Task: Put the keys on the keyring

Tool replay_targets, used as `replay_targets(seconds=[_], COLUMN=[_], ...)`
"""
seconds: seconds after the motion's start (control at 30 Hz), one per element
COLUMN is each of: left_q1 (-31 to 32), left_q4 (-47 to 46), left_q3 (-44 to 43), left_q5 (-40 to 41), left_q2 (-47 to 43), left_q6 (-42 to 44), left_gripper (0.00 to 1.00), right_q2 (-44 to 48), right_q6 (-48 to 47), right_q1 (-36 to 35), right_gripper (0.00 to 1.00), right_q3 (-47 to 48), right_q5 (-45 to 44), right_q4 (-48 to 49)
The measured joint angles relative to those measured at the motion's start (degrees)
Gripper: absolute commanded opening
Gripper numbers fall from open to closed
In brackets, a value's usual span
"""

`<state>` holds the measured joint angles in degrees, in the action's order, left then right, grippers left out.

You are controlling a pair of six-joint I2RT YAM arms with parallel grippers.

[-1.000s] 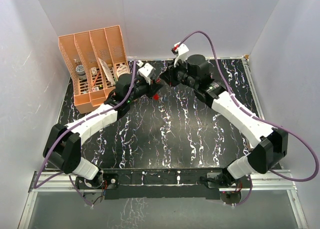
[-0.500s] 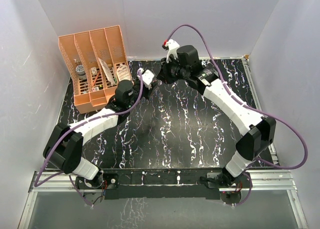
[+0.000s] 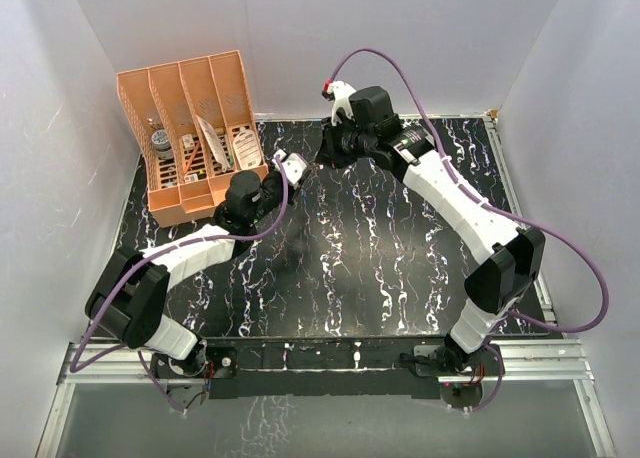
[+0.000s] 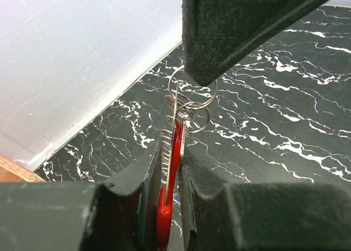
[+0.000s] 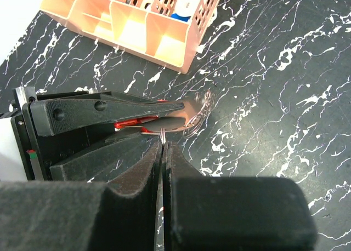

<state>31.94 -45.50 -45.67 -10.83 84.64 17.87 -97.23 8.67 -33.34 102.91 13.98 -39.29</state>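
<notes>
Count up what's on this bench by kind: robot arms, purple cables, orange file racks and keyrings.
Robot arms: 2 (left arm, right arm)
Purple cables: 2 (left cable, right cable)
Orange file rack: 1
Keyring: 1, between the left jaws
Total: 6

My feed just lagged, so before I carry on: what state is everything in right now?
Keyring: held edge-on by its red strip.
Wire rings: bunched at the strip's far end.
Left end effector: closed on the keyring.
Right end effector: shut, tips at the wire rings; grip on them unclear.
Organizer: slots holding small items.
Keys: not made out in any view.
</notes>
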Motion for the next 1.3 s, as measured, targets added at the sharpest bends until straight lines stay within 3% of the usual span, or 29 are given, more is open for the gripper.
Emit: replay_targets(seconds=[0.17, 0.27, 0.37, 0.83, 0.87, 0.93, 1.0, 1.03, 1.3], left_q1=[0.00, 0.00, 0.07, 0.50, 0.61, 0.76, 0.90, 0.87, 0.00], left_q4=[-0.94, -1.44, -1.99, -5.16, -5.27, -5.38, -5.60, -5.66, -9.79], left_q3=[0.00, 0.00, 0.00, -0.02, -0.02, -0.11, -0.57, -0.79, 0.79], left_q5=[-0.90, -1.14, -1.49, 1.79, 2.32, 3.13, 4.26, 5.27, 7.61], left_q2=[0.00, 0.00, 0.04, 2.29, 2.29, 2.43, 2.93, 3.17, 3.34], left_q6=[0.24, 0.17, 0.13, 1.92, 2.23, 2.78, 3.06, 3.10, 0.50], left_gripper=[0.16, 0.05, 0.00, 0.00, 0.02, 0.15, 0.37, 0.42, 0.49], right_q2=[-0.02, -0.02, -0.28, -2.95, -2.99, -2.99, -2.99, -2.97, -1.64], right_q6=[0.00, 0.02, 0.00, -0.85, -0.87, -0.90, -0.87, -0.81, 0.07], right_q1=[0.11, 0.11, 0.11, 0.42, 0.42, 0.42, 0.42, 0.42, 0.48], right_gripper=[0.00, 0.00, 0.00, 0.00, 0.00, 0.00, 0.00, 0.00, 0.00], right_q3=[0.42, 0.79, 1.05, 4.57, 4.59, 4.59, 4.59, 4.55, 2.75], right_q5=[0.68, 1.11, 1.44, 2.45, 2.47, 2.45, 2.29, 2.29, 1.79], right_q4=[-0.28, -0.52, -0.74, -3.80, -3.78, -3.52, -3.21, -3.39, -2.10])
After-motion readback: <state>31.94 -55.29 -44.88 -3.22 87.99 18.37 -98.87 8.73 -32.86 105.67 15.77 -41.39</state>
